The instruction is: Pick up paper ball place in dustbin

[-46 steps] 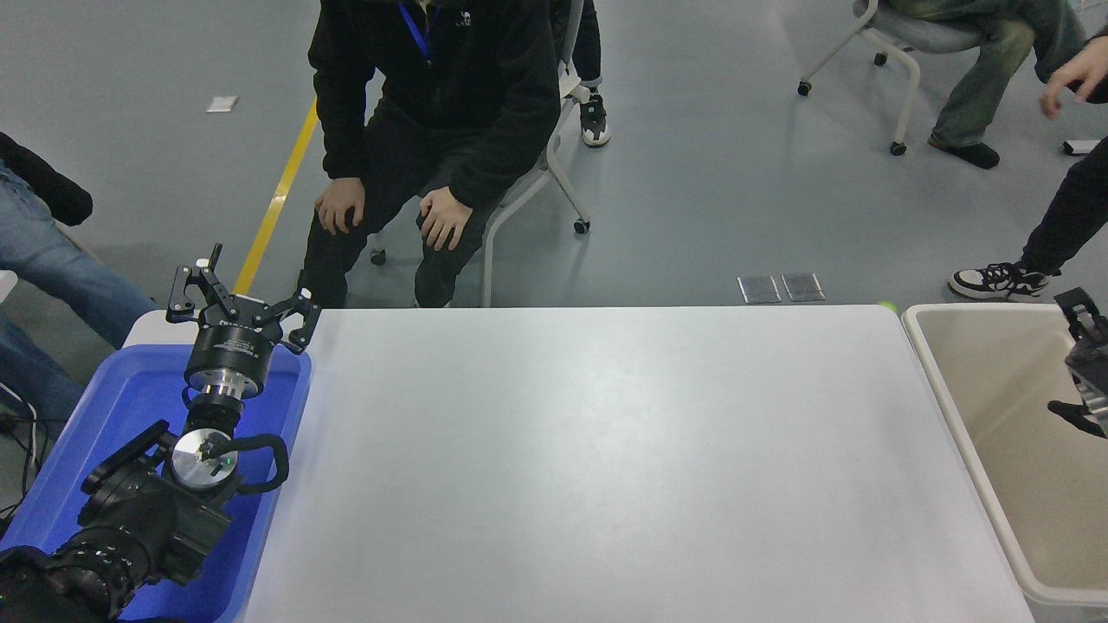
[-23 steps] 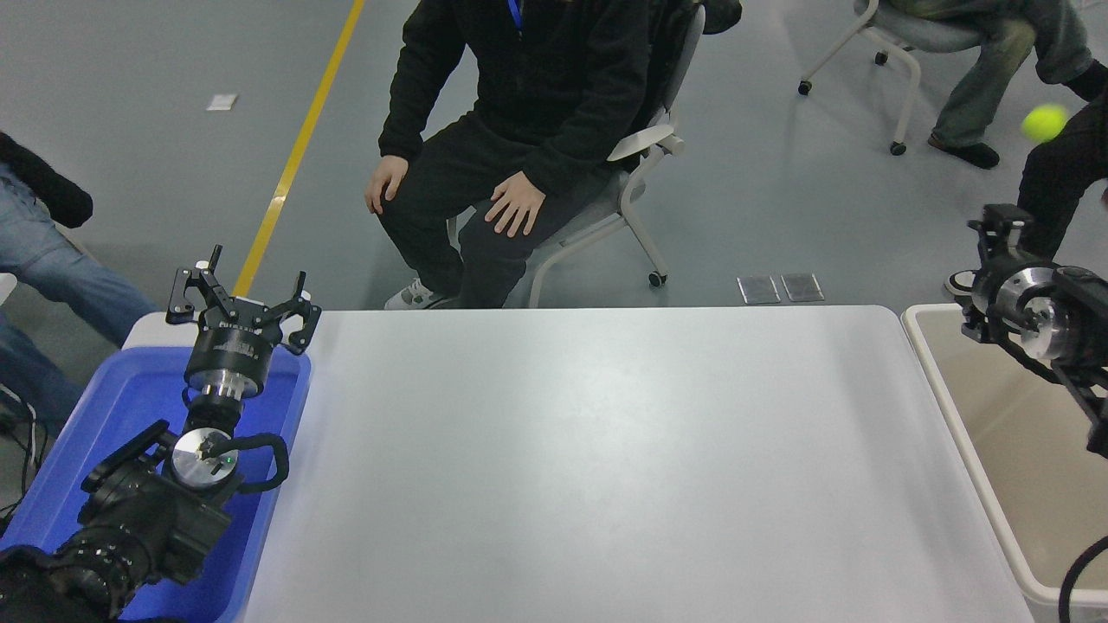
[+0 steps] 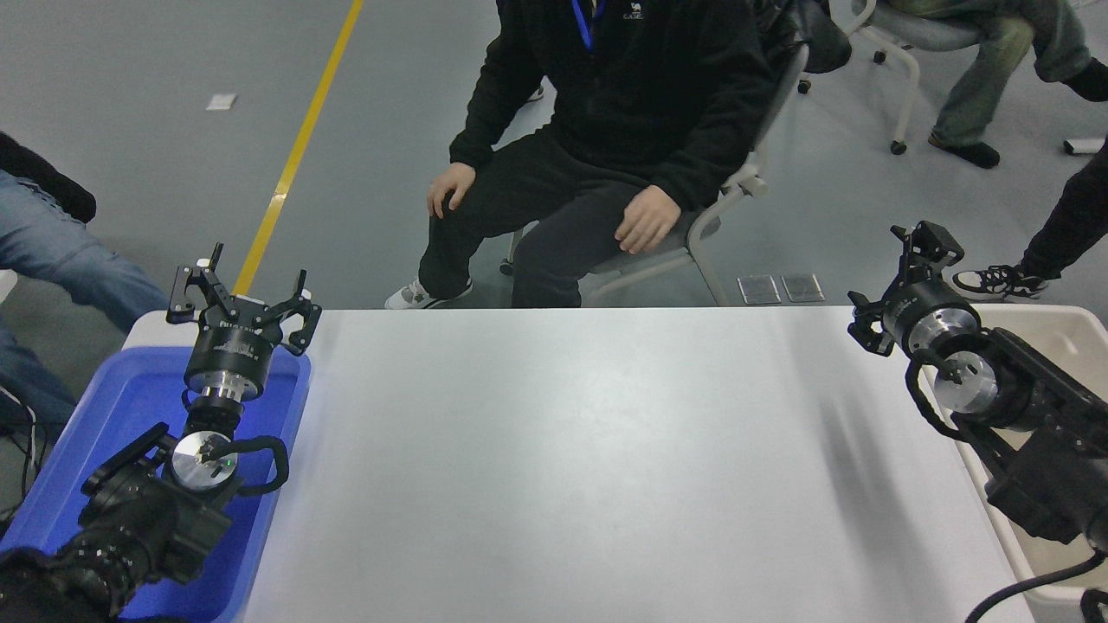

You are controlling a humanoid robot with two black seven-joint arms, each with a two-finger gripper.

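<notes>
Swinging in from the right edge, the right arm now reaches over the dustbin's (image 3: pixel 1052 322) near rim toward the white surface (image 3: pixel 571 467); a second ago only its tip showed, high above the bin. The right end effector (image 3: pixel 900 281) points up and away from the camera, above the surface's far right corner. Whether it is spread or closed I cannot tell from this angle; nothing is visibly held.

The paper ball is not visible anywhere: not on the surface, not in the exposed part of the dustbin, not in the blue tray (image 3: pixel 86 433). The arm covers much of the bin's interior, so the ball may lie there hidden. Judgement: the drop looks finished and the arm is retracting, or a new cycle awaits a ball.

The left arm sits parked over the blue tray at lower left, unchanged; the left end effector (image 3: pixel 241 298) is spread open and empty.

Room: grey floor with a yellow line (image 3: pixel 299 147). The seated person in black (image 3: pixel 606 130) at the far side has rolled rightward across the three pictures, hands on knees. The airborne green ball seen half a second ago is gone. Other people's legs show at the left and right edges.
</notes>
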